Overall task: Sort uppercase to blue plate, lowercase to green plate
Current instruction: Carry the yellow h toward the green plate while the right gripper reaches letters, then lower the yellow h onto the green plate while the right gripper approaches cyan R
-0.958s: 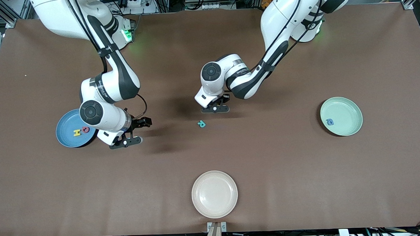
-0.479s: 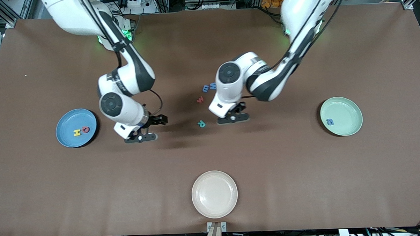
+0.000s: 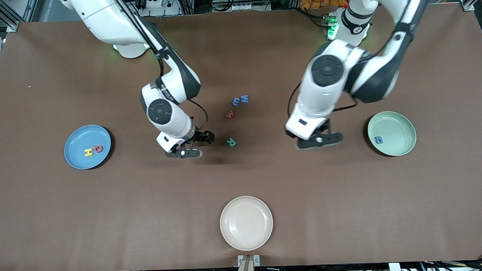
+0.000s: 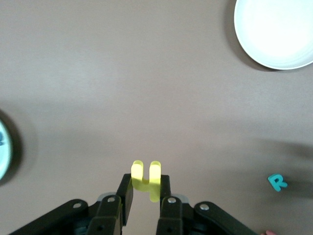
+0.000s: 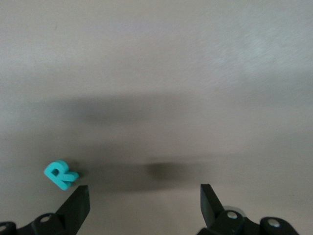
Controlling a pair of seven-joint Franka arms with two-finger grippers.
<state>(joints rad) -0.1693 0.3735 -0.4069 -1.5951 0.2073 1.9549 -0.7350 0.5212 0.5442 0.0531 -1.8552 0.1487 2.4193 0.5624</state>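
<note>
My left gripper [image 3: 319, 140] [image 4: 145, 182] is shut on the yellow lowercase h [image 4: 146, 177], over bare table between the teal R [image 3: 231, 142] and the green plate [image 3: 399, 124]. A blue a [image 3: 379, 140] lies in the green plate. My right gripper [image 3: 193, 146] [image 5: 144, 195] hangs open and empty just beside the teal R [image 5: 61, 175], on the blue plate's side. The blue plate [image 3: 80, 137] holds a yellow H [image 3: 88, 152] and a red Q [image 3: 98, 148]. A blue m [image 3: 236, 101], blue W [image 3: 244, 98] and red w [image 3: 230, 114] lie mid-table.
A cream-white plate [image 3: 246, 207] sits empty at the table edge nearest the front camera; its rim [image 4: 254, 49] also shows in the left wrist view. Brown cloth covers the table.
The left arm lifted off the letter cluster and swung toward the green plate with the yellow h. The right arm moved from the blue plate to beside the teal R.
</note>
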